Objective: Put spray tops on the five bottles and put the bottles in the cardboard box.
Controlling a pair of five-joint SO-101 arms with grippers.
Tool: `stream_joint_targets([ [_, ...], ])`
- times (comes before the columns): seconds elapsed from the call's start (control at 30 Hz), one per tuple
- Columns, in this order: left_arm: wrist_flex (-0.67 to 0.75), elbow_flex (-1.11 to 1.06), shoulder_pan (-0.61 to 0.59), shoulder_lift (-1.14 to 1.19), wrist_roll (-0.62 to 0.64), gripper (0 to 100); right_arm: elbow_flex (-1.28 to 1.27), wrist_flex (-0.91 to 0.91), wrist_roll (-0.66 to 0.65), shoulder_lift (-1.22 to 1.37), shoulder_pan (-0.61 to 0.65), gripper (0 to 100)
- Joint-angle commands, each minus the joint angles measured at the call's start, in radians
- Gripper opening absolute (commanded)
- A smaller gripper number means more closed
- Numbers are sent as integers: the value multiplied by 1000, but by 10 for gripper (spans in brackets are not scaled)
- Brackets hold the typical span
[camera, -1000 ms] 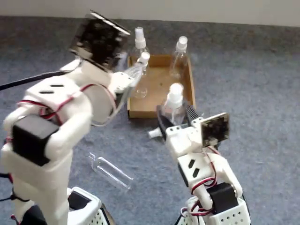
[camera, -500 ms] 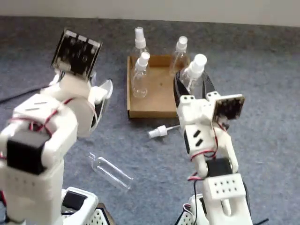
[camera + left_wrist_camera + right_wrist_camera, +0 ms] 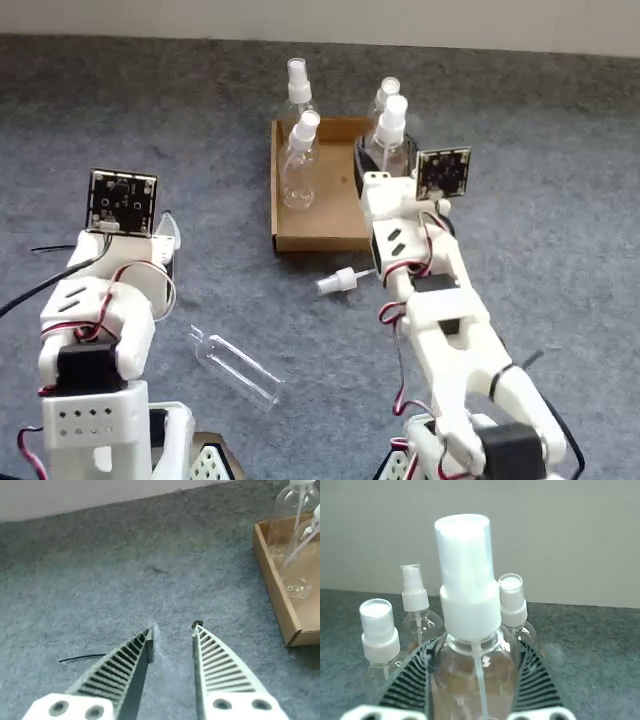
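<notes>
R gripper (image 3: 386, 168) moved over box (image 3: 312, 226), pinching bottle (image 3: 390, 128) | L gripper (image 3: 172, 628) spread | capped btl (image 3: 297, 165) in box

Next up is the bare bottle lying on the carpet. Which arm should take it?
Left. The left gripper is open and empty, and the bare bottle lies nearer that arm's base. The right gripper is shut on a capped bottle over the box.

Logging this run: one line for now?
right jaws: shut on capped bottle at box | left jaws: open | capless bottle, spray top: on carpet
</notes>
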State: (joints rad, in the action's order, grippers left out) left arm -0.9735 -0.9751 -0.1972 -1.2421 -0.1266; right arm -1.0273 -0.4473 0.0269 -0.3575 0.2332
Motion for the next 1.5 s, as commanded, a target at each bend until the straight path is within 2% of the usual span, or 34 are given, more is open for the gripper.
stream_joint_targets([
  [0.0, 114, -119, -15, -15, -9, 130, 114, -61, 6, 90, -15, 4],
  [0.17, 176, -196, -15, -15, -9, 130, 182, -128, 8, 236, -45, 4],
  [0.63, 175, -203, -15, -13, -9, 130, 209, -325, 8, 452, -45, 4],
  [1.27, 172, -203, -15, -13, -9, 130, 240, -326, 2, 562, -45, 10],
  [1.47, 170, -203, -15, -13, -9, 130, 240, -323, 2, 562, -45, 142],
])
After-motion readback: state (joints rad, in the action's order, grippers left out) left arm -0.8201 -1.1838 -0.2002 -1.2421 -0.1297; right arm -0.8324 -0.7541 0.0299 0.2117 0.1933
